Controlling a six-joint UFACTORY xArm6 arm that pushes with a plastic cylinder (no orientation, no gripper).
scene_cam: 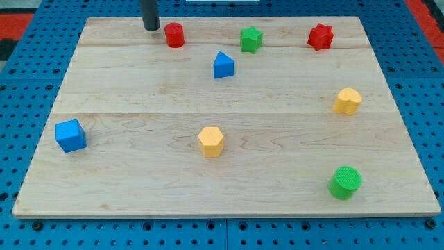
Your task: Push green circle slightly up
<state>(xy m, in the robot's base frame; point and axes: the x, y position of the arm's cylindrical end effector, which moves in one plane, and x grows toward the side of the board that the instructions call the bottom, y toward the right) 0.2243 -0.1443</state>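
The green circle [345, 182] is a short green cylinder near the view's bottom right corner of the wooden board [139, 90]. My tip [151, 28] is at the view's top left, just left of the red cylinder [174, 35]. The tip is far from the green circle, across the whole board.
A green star [251, 39] and a red star [320, 37] sit along the view's top. A blue triangle block [223, 65] lies below them. A yellow block [347, 101] is at the right, a yellow hexagon [211, 142] in the middle, a blue cube [71, 135] at the left.
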